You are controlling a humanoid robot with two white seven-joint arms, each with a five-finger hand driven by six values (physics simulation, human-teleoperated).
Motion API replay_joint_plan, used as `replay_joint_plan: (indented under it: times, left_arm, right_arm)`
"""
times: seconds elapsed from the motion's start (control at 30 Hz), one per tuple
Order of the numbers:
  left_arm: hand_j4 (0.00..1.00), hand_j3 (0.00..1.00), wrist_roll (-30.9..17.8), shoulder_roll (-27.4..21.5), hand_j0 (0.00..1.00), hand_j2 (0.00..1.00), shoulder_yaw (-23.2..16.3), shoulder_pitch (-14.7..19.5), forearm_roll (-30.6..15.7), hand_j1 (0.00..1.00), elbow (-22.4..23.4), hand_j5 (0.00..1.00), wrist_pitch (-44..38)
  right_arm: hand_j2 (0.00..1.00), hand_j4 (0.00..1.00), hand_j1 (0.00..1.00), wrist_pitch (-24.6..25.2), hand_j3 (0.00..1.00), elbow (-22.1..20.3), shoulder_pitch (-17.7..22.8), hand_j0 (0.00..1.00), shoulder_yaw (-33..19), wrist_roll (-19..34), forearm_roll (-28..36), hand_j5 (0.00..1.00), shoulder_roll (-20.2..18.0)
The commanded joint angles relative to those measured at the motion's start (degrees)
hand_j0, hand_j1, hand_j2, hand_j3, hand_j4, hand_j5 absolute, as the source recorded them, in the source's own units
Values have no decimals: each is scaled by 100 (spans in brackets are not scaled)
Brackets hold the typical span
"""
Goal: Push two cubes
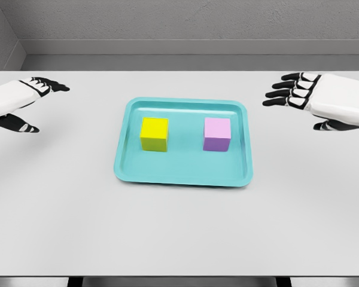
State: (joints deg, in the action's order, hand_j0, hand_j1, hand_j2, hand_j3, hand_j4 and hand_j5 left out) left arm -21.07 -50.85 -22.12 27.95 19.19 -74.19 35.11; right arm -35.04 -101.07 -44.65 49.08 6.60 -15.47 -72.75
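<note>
A teal tray (182, 176) sits at the center of the frame on a pale grey table (179, 239), its long sides running left to right. Two cubes rest inside it, side by side and apart from one another: a yellow cube (154, 134) in the tray's left half and a purple cube (216, 134) in its right half. Both stand flat on the tray floor, slightly above the tray's middle line, and neither touches the raised rim.

The robot's left hand (15, 104) enters at the upper left of the frame, white-shelled with black fingers (51, 85) spread and pointing toward the center, the thumb hanging lower; it holds nothing and lies well apart from the tray. The right hand (323, 101) enters at the upper right of the frame, its black fingers (284, 89) likewise splayed and aimed inward, thumb below, grasping nothing. It too is well clear of the tray and of the purple cube.

Both hands sit at about the height of the tray's far edge in the picture, one on each side, with bare tabletop between each hand and the tray. A grey wall (179, 24) closes the scene along the top of the frame, behind the table's far edge.
</note>
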Motion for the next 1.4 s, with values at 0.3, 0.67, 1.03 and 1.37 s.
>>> replay_joint_plan:
  times: [0.3,0.67,1.03,1.37]
  left_arm:
    - [100,100,-2,-13,100,100,41,53,-74,100,9,100,-11]
    - [56,56,-161,13,56,56,-47,61,6,56,150,56,-11]
    - [56,56,-161,127,56,56,-258,62,216,56,264,56,-11]
    - [52,52,-222,514,52,52,-258,246,427,52,282,52,-11]
  right_arm:
    - [100,100,100,4,100,1344,-562,100,-56,1581,9,100,823]
    - [99,99,99,4,99,2170,-1274,99,234,2840,-97,99,1553]
    - [74,74,74,4,74,2557,-1354,74,928,2840,-888,74,2256]
    - [74,74,74,4,74,2171,-1187,74,919,2840,-976,74,2080]
